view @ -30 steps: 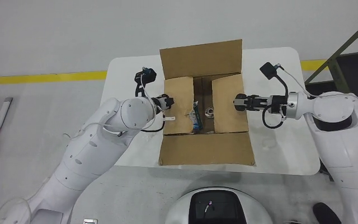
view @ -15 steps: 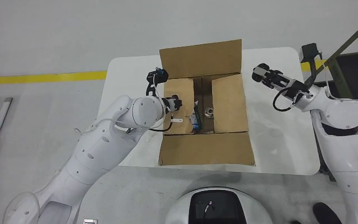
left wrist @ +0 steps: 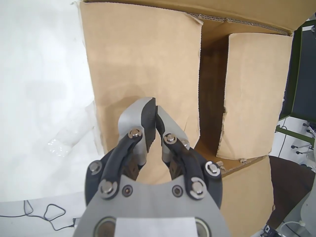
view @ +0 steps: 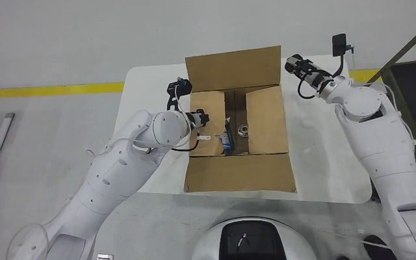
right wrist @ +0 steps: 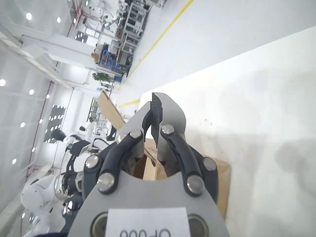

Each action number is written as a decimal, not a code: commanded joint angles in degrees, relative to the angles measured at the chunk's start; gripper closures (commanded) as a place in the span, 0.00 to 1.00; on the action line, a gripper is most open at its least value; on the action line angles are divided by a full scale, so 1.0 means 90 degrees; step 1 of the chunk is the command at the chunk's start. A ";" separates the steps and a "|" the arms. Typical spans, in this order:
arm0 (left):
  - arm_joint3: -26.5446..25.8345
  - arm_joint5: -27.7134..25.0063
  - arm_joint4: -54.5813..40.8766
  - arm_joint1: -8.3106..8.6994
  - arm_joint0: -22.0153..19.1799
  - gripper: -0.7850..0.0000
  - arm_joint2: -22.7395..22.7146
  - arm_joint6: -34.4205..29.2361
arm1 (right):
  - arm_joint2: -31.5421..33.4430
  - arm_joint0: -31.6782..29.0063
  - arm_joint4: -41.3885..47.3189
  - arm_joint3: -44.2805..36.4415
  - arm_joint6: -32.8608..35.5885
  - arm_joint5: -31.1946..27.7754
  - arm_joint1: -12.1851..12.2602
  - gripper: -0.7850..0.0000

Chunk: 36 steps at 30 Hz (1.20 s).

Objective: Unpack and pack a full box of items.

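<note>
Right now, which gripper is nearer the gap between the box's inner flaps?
Left. The left gripper is over the left flap, beside the gap; the right gripper is out by the far right corner of the box, past the right flap.

white arms [view: 117,175], black linkages [left wrist: 118,151], silver screws [left wrist: 106,187]

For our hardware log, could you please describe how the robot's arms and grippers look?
The left arm and right arm have smooth white rounded shells, with black cables looping at the wrists. The left gripper and right gripper have silver fingers, black pads, black linkages, silver bolts and white base labels.
</note>
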 commanded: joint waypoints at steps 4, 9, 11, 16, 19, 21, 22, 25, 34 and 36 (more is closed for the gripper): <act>-0.0001 0.0081 0.0044 0.0003 0.0088 0.00 -0.0153 -0.0022 | -0.0289 0.0456 0.0536 0.0579 0.0825 -0.0771 -0.0117 1.00; 0.0033 0.0146 -0.0094 0.0024 0.0226 0.00 -0.0413 -0.0044 | -0.0191 0.0520 0.1168 0.0752 0.1637 -0.1222 -0.0097 1.00; 0.0087 0.0108 -0.0194 0.0043 0.0311 0.00 -0.0540 -0.0055 | -0.0115 0.0487 0.1323 0.0724 0.1936 -0.1292 -0.0060 1.00; 0.0105 0.0155 -0.0207 0.0136 0.0543 0.00 -0.0861 -0.0119 | 0.0063 0.0343 0.1363 0.0406 0.2424 -0.1394 0.0062 1.00; -0.0022 0.0191 -0.0150 0.0211 0.0672 0.00 -0.1075 -0.0200 | 0.0166 0.0236 0.1294 0.0178 0.2594 -0.1355 0.0139 1.00; -0.0125 0.0210 -0.0092 0.0257 0.0755 0.00 -0.1204 -0.0246 | 0.0210 0.0137 0.1349 0.0011 0.2764 -0.1310 0.0177 1.00; -0.0175 0.0212 -0.0068 0.0276 0.0795 0.00 -0.1260 -0.0261 | 0.0236 0.0101 0.1297 -0.0052 0.2807 -0.1278 0.0202 1.00; -0.0319 0.0200 0.0004 0.0314 0.0883 0.00 -0.1384 -0.0286 | 0.0308 0.0001 0.1292 -0.0184 0.2766 -0.1190 0.0248 1.00; -0.0550 0.0104 0.0169 0.0374 0.1036 0.00 -0.1675 -0.0339 | 0.0310 -0.0023 0.1219 -0.0530 0.2558 -0.1038 0.0312 1.00; -0.0620 0.0064 0.0168 0.0391 0.1084 0.00 -0.1783 -0.0307 | 0.0444 -0.0036 0.1155 -0.0653 0.2476 -0.1047 0.0363 1.00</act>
